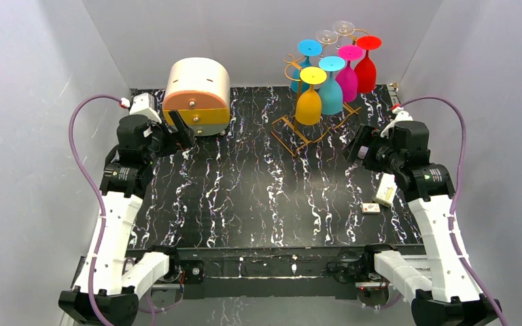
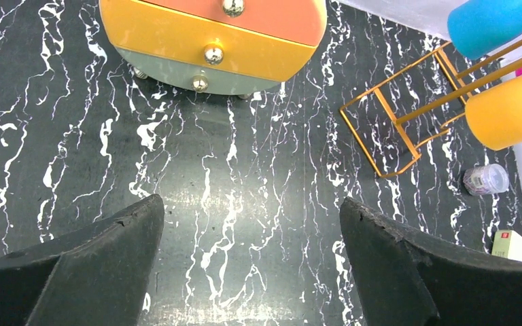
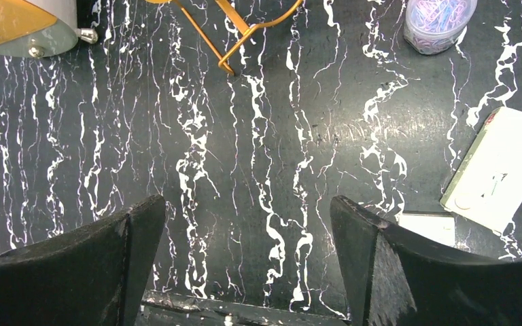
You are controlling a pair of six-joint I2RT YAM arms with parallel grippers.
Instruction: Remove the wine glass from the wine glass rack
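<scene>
One rack (image 1: 292,130) stands beyond the right end effector (image 1: 355,143).

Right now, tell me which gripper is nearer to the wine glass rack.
Right. The right gripper sits just right of the wine glass rack's base; the left gripper is farther off on its left, in front of the round drawer chest.

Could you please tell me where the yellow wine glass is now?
Top view: the yellow wine glass hangs upside down on the wine glass rack, just right of centre near the back of the table, just left of the teal glass.
</scene>
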